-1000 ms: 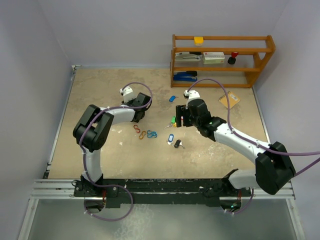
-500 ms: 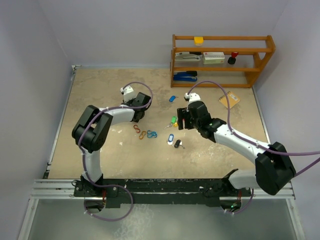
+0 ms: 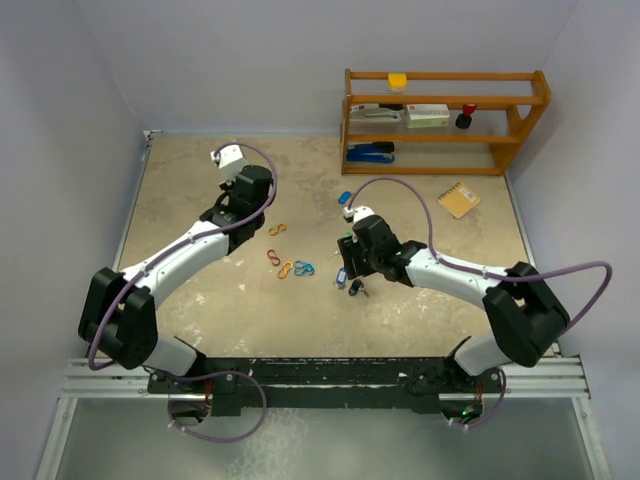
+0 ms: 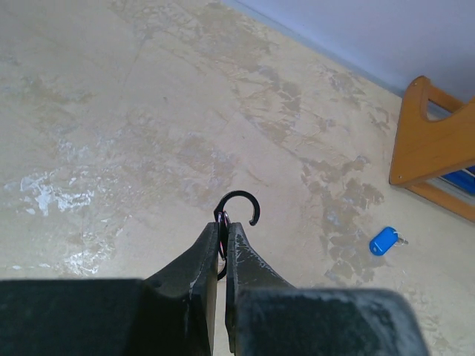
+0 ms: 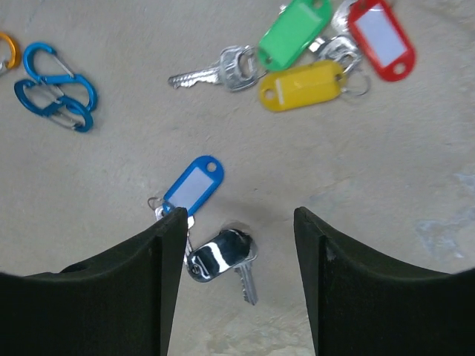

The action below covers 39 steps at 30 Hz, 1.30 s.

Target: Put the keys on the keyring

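Observation:
My left gripper (image 4: 225, 226) is shut on a black keyring (image 4: 239, 204); its open hook sticks out past the fingertips. In the top view it (image 3: 250, 190) is held above the back-left of the table. My right gripper (image 5: 239, 215) is open and low over a black-tagged key (image 5: 221, 256) that lies between the fingers. A blue-tagged key (image 5: 193, 184) lies below the left finger. Green-tagged (image 5: 295, 33), yellow-tagged (image 5: 303, 85) and red-tagged (image 5: 382, 37) keys lie just beyond. In the top view the right gripper (image 3: 350, 262) is mid-table. Another blue-tagged key (image 3: 345, 197) lies apart, also in the left wrist view (image 4: 384, 241).
Coloured figure-eight clips lie between the arms: orange (image 3: 277, 230), red (image 3: 272, 257) and blue (image 3: 303, 268); the blue ones also show in the right wrist view (image 5: 52, 85). A wooden shelf (image 3: 440, 120) stands at the back right, with a small notebook (image 3: 459, 198) in front of it.
The left arm has swung out to the back left, with its gripper carried away from the clips. The right gripper has moved left and towards the near edge, down over the black-tagged and blue-tagged keys.

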{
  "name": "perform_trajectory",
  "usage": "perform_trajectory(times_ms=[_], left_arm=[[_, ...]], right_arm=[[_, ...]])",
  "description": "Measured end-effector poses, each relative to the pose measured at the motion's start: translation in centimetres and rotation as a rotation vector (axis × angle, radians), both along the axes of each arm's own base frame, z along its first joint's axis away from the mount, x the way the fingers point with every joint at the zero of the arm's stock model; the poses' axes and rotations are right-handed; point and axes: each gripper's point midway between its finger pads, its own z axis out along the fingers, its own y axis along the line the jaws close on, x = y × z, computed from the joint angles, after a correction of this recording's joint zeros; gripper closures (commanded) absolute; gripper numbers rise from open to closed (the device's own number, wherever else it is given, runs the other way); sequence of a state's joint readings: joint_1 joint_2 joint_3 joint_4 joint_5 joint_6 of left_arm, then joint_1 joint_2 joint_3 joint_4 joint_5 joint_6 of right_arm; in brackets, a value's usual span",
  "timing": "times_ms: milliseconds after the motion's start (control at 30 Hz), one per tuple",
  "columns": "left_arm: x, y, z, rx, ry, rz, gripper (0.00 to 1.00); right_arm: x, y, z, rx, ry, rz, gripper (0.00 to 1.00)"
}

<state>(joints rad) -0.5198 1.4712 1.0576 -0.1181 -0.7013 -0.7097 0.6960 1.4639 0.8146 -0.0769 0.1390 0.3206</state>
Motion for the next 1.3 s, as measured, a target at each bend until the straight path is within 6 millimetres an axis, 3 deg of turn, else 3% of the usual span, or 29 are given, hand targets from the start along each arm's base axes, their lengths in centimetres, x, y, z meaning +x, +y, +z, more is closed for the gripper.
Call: perform_trajectory(times_ms=[167,667,967,1300], left_arm=[[-0.3,-0.2,0.2,0.012,0.008,-0.037,1.0],[-0.4,-0.7,-1.0,0.03,0.045,-0.071,1.0],[-0.4,-0.7,-1.2,0.032,0.049,-0.074,1.0],[-0.4,-0.7,-1.2,0.033,0.05,-0.074,1.0]], right_arm=[[-1.3,0.8,-2.0,-0.041,0.048,0.034,0.39],[-2.0,0.0,-2.6,-0.042,0.095,-0.038,0.43],[-4.0,-0.5,-3.9,0.025,0.157,-0.108,0.47],[-4.9,-0.2,-3.7,0.132,0.163,-0.164,0.49]])
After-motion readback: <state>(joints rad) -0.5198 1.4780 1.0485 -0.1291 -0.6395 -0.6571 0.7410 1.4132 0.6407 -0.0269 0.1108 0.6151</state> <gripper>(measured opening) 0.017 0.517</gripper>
